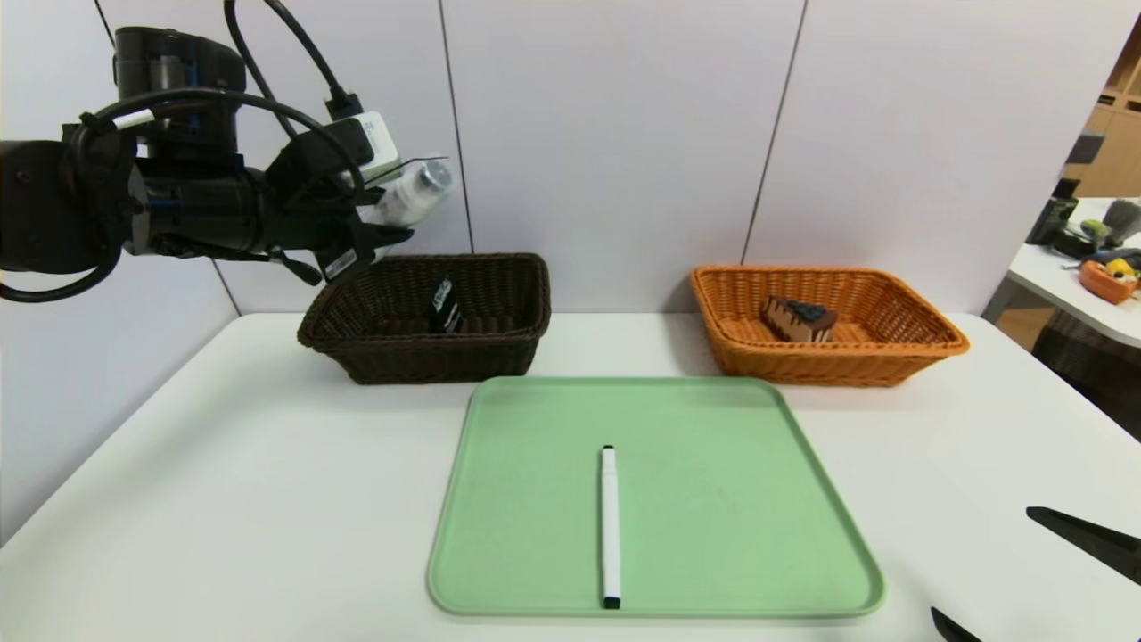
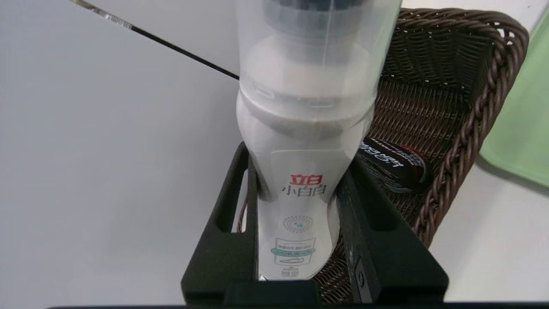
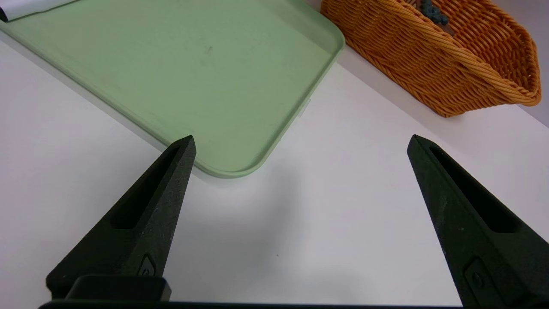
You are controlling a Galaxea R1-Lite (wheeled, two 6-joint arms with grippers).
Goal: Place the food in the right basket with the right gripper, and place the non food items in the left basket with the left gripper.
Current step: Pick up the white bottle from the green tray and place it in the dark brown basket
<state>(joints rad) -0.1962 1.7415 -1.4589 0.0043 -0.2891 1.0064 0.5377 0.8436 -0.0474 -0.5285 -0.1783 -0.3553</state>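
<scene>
A: Head view. Left pincer point(image 1: 379, 239) is clamped on the white bottle point(image 1: 412, 192), raised above the far-left corner of the dark basket point(image 1: 428, 314). Bottle's long axis runs out ahead of the pincer, cap end leading and tilted slightly up. Pen point(image 1: 610, 526) lies on the green tray point(image 1: 499, 535), well below and off to its side.

B: Left wrist view. Fingers point(image 2: 223, 240) grip the bottle's point(image 2: 300, 171) waist; a black tube point(image 2: 396, 165) sits in the basket point(image 2: 472, 107) beyond the pincer. Suggest carrying the bottle over the basket's middle and lowering before release, so the cap clears the rim.

A: Right wrist view. Right pincer point(image 3: 300, 143) is parked wide apart over the bare surface point(image 3: 334, 223), tray corner point(image 3: 240, 86) just ahead
</scene>
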